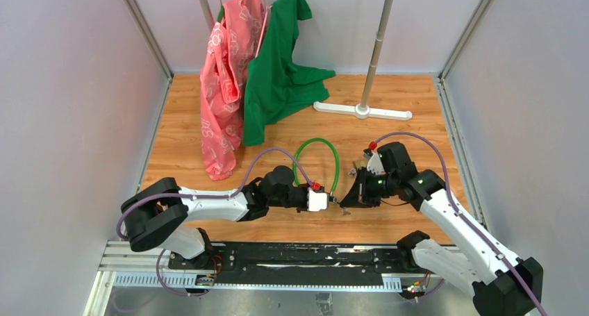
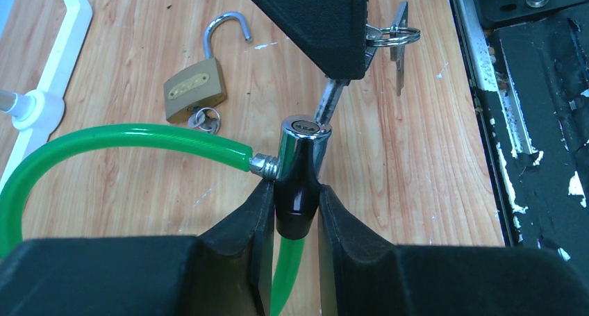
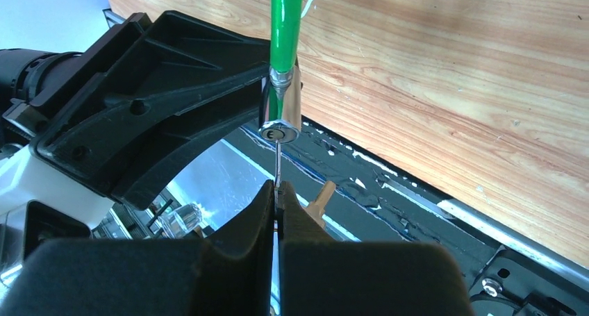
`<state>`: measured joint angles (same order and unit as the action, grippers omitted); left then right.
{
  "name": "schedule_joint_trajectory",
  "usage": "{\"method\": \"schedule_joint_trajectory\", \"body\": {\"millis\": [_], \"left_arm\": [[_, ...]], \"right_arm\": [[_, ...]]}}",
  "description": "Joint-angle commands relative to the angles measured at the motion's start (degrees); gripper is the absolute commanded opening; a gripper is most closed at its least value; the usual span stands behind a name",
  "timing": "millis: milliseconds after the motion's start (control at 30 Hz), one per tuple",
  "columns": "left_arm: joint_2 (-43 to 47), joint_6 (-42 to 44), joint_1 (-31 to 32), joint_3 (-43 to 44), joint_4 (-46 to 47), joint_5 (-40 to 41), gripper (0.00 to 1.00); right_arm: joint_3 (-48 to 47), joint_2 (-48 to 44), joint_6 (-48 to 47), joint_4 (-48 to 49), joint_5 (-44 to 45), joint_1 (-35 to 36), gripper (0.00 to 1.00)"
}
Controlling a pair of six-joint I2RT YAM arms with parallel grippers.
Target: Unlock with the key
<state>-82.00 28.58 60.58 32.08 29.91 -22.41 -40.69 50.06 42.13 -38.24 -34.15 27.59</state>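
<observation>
A green cable lock (image 1: 316,144) loops on the wooden table. Its chrome and black lock head (image 2: 300,170) stands upright between the pads of my left gripper (image 2: 295,205), which is shut on the black lower part. The green cable (image 2: 125,139) leaves the head to the left. My right gripper (image 3: 276,191) is shut on the thin silvery key (image 3: 276,160). The key's blade (image 2: 329,101) reaches the keyhole face of the lock head (image 3: 281,114). How far the tip is inside I cannot tell. A ring with a second key (image 2: 397,48) hangs beside the right finger.
An open brass padlock (image 2: 196,87) with its small keys lies on the wood behind the lock head. Further back stand a white rack base (image 1: 361,110), a pink garment (image 1: 226,80) and a green garment (image 1: 278,73). A black rail (image 1: 278,257) runs along the near edge.
</observation>
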Motion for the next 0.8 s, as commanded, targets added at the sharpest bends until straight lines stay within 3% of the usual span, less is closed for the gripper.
{"method": "schedule_joint_trajectory", "body": {"millis": [0, 767], "left_arm": [[0.01, 1.83, 0.82, 0.66, 4.3, 0.11, 0.0], [-1.29, 1.77, 1.36, 1.23, 4.3, 0.7, 0.0]], "right_arm": [[-1.84, 0.3, -1.79, -3.07, 1.11, -0.95, 0.0], [-1.82, -0.6, -1.93, -3.05, -1.01, -0.97, 0.0]]}}
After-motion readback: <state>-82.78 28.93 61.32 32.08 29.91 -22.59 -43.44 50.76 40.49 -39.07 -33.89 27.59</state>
